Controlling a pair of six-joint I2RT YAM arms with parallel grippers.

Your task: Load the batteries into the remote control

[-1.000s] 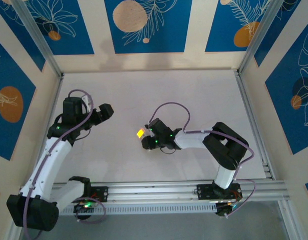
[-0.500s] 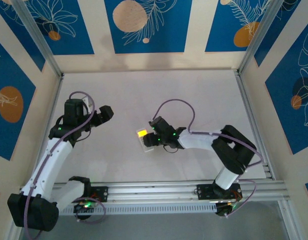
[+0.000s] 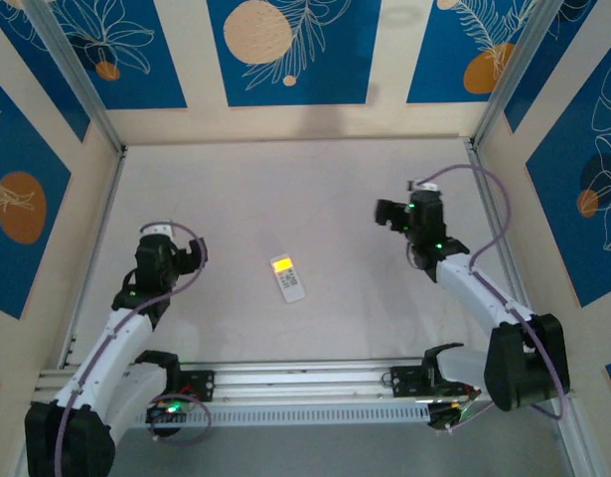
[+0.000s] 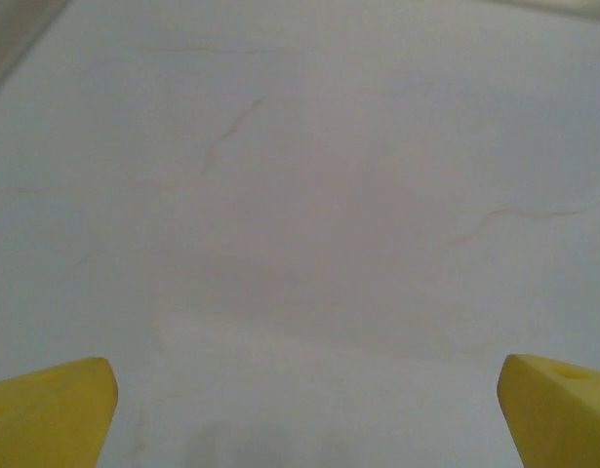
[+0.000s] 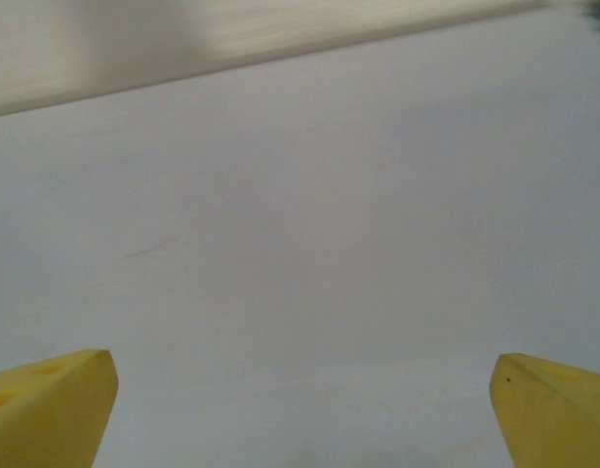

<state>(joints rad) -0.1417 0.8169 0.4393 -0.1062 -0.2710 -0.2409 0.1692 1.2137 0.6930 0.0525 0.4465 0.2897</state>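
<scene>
Between the two arms, the small white rectangular remote control lies flat, its yellow-lit display end farther from the bases, with the left gripper to its left and the right gripper to its far right, both spread wide, empty and roughly equally near.

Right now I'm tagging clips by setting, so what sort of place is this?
Probably a purpose-built robot test cell, not a home: a pale table boxed in by blue patterned wall panels and aluminium posts, two arms bolted to a rail at its near edge, one remote control between them.
</scene>
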